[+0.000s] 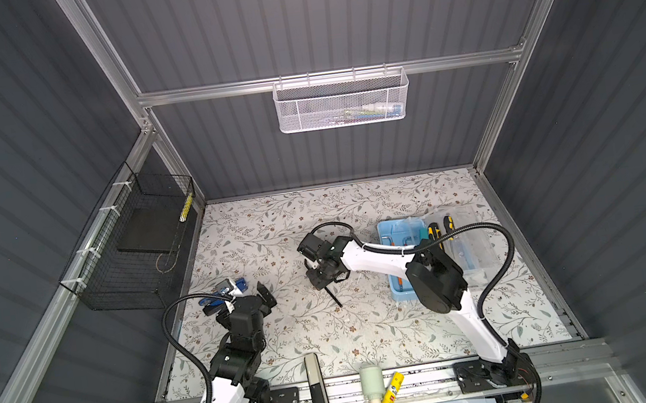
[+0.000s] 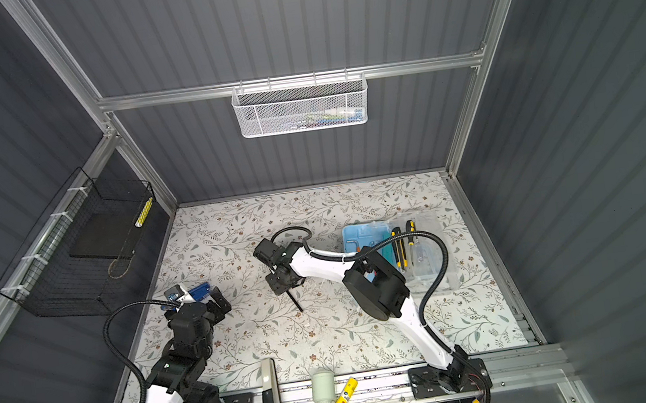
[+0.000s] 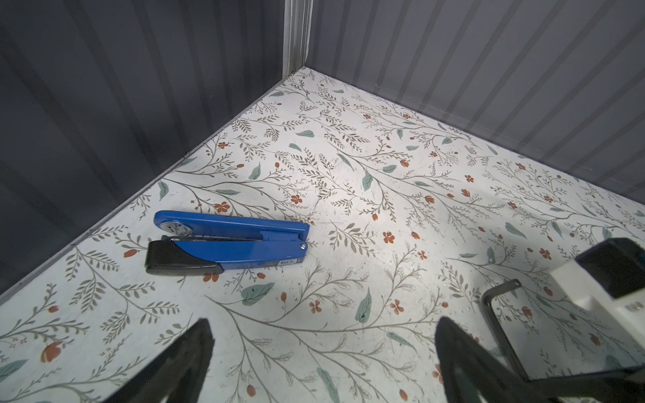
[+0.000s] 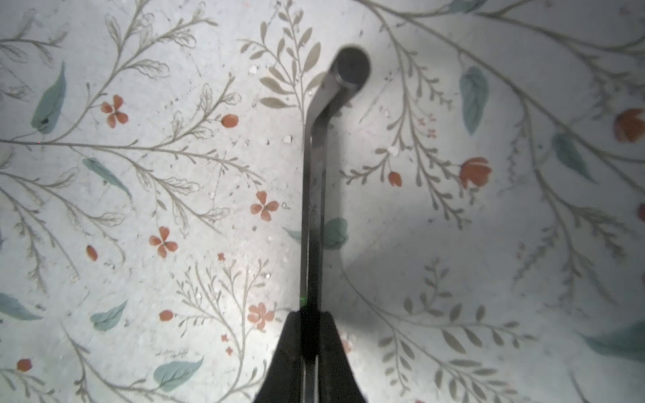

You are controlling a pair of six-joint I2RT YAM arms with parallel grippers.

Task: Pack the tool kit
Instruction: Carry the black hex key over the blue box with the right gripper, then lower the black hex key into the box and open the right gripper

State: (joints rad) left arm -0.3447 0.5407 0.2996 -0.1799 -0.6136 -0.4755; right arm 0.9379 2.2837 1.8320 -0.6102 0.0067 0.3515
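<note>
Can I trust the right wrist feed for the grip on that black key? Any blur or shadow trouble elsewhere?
Right wrist view: right hand pinched on the hex key, shaft sharp, bent end blurred, shadow beside it. Left wrist view: stapler crisp, bright patch on the mat. Both top views: clear lid of the tool kit reads faint against the mat.

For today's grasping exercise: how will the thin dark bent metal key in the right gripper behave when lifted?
The thin dark bent metal key looks rigid, so probably won't flop. Long overhang beyond the right gripper: it may pivot.

One stapler (image 3: 227,244), two baskets (image 1: 342,101) (image 1: 130,251) — one tool kit (image 1: 387,230)
</note>
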